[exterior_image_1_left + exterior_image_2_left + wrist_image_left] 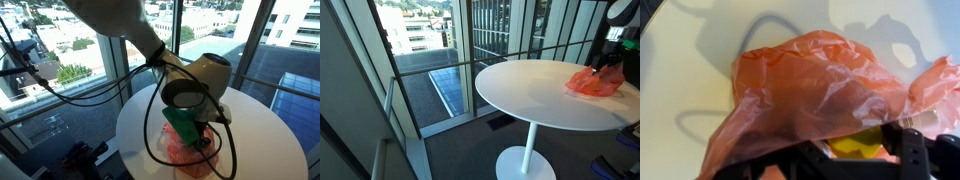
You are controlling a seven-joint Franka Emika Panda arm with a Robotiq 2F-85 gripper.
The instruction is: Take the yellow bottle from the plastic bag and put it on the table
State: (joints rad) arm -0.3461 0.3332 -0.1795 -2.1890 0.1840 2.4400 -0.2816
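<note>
An orange plastic bag (810, 85) lies crumpled on the round white table (530, 95); it shows in both exterior views (185, 152) (592, 82). A yellow bottle (855, 143) peeks out under the bag's near edge in the wrist view; most of it is hidden by the bag. My gripper (857, 152) is down at the bag, still mostly open but closing. In both exterior views the gripper (195, 135) (611, 66) sits low over the bag, and the bottle is hidden there.
The table (270, 130) stands on a single pedestal beside floor-to-ceiling windows with a railing (440, 70). Black cables (150, 130) hang from the arm and loop down over the table near the bag. A black stand (80, 158) sits on the floor.
</note>
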